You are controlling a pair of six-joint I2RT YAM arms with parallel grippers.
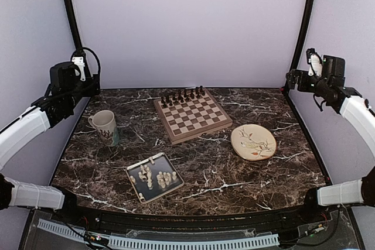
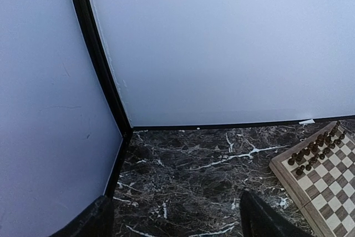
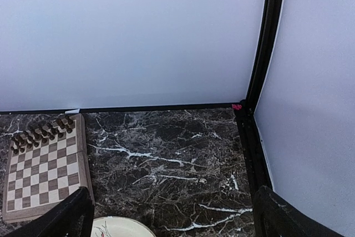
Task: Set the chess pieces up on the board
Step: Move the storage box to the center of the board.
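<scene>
At the far left, left gripper [image 2: 173, 203] raised near the back corner, spread wide, nothing in it. Next, one cream mug [image 1: 104, 127] on the marble table [image 1: 222, 171]. Near the front, one grey tray [image 1: 174, 168] heaped with the cream chess pieces [image 1: 155, 178]: over a dozen by the look of it, some upright, some toppled, too small and crowded for an exact count. Toward the back, in the middle, one board [image 1: 196, 118], set at a slight angle, with the dark chess pieces [image 1: 183, 95] lined up in two rows along its far edge, likely the full sixteen, though not countable for sure. Near squares bare. To the right, one floral plate [image 1: 253, 142]. At the far right, right gripper [image 3: 172, 192] lifted by the other back corner, likewise parted and empty.

Probably light, hard, smooth little turnings, apt to tip or roll off a base. Best pinched across the narrow waist below the head, straight from above; with the fallen ones, across the stem. Crowding in the tray likely to nudge neighbours
</scene>
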